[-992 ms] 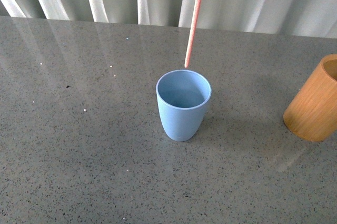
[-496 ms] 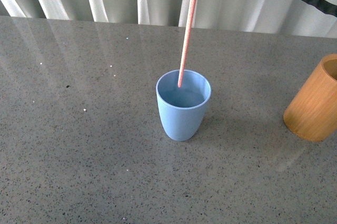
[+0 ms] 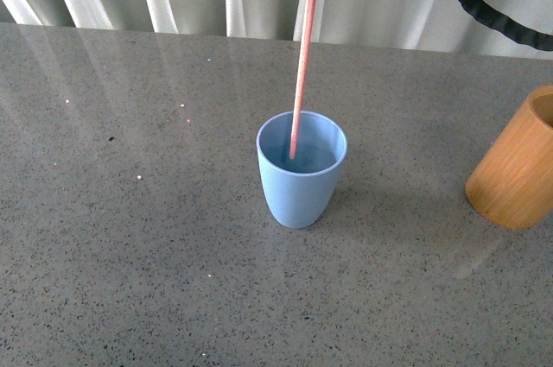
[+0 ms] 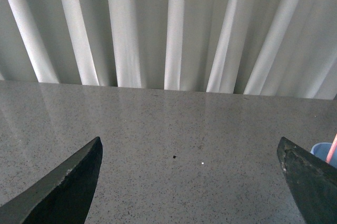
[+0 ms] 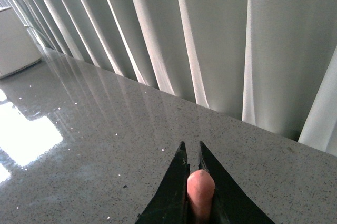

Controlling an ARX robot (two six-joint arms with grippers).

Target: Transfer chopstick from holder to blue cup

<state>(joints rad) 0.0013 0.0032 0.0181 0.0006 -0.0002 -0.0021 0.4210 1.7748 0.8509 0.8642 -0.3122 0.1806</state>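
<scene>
Right pincer (image 5: pixel 193 179) clamped on the top end of the chopstick (image 3: pixel 302 56), fingers (image 5: pixel 176 187) pinching it from both sides. Chopstick near upright, lower tip down inside the blue cup (image 3: pixel 301 186). Cup stands mid-desk (image 3: pixel 130 255). Wooden holder (image 3: pixel 517 164) at the desk's right edge, well apart. Left pincer (image 4: pixel 189 182) spread wide, holding nothing, over bare desk.

Right gripper (image 5: pixel 194 182): 2 dark fingers pressed close together, clamped on the rounded top end of the chopstick (image 5: pixel 200 188). Left gripper (image 4: pixel 189 182): 2 fingers spread wide apart, nothing between them, held low over the table. In the front view only a black cable loop (image 3: pixel 497 13) shows.
</scene>
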